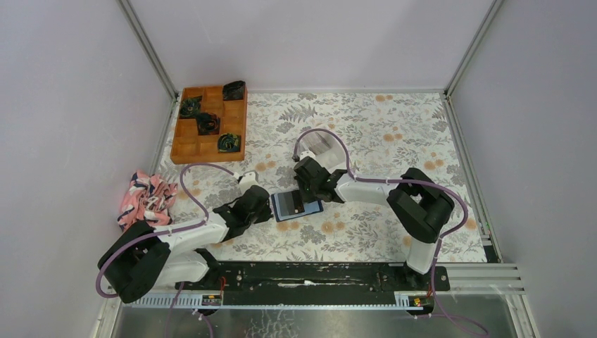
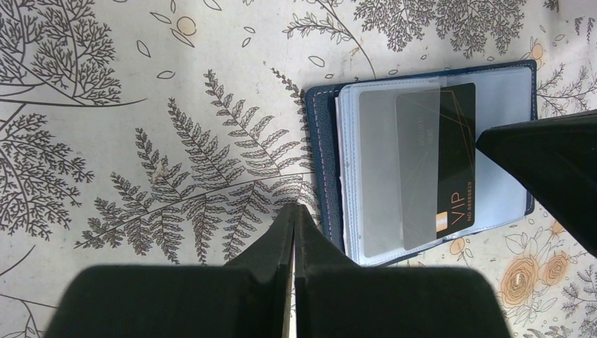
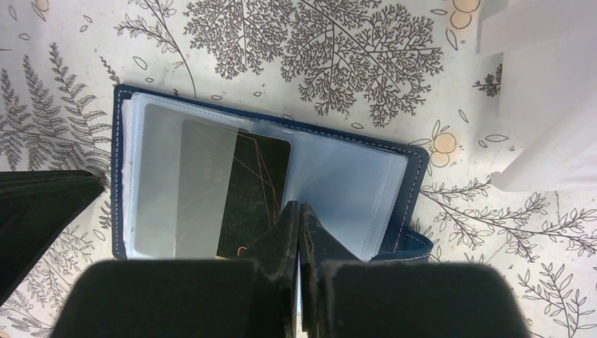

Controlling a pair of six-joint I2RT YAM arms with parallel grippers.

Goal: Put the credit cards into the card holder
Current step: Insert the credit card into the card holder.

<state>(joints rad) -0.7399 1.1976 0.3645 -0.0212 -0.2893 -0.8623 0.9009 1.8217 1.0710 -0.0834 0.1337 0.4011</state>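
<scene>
The card holder (image 1: 297, 205) lies open on the floral cloth, navy outside with pale blue clear pockets (image 2: 493, 105) (image 3: 338, 183). A dark card marked VIP (image 2: 457, 155) (image 3: 264, 186) lies on its pockets. A pale grey translucent rectangle (image 2: 380, 169) (image 3: 162, 190) covers half of the dark card; I cannot tell whether it is a card or a sleeve. My left gripper (image 2: 293, 209) (image 1: 264, 209) is shut and empty beside the holder's navy edge. My right gripper (image 3: 299, 206) (image 1: 308, 191) is shut, with its tips over the holder next to the dark card.
A white open-topped box (image 3: 542, 91) (image 1: 320, 144) stands just beyond the holder. An orange wooden compartment tray (image 1: 189, 144) with dark rolled items sits at the back left. A pink patterned cloth (image 1: 146, 197) lies at the left edge. Grey walls enclose the table.
</scene>
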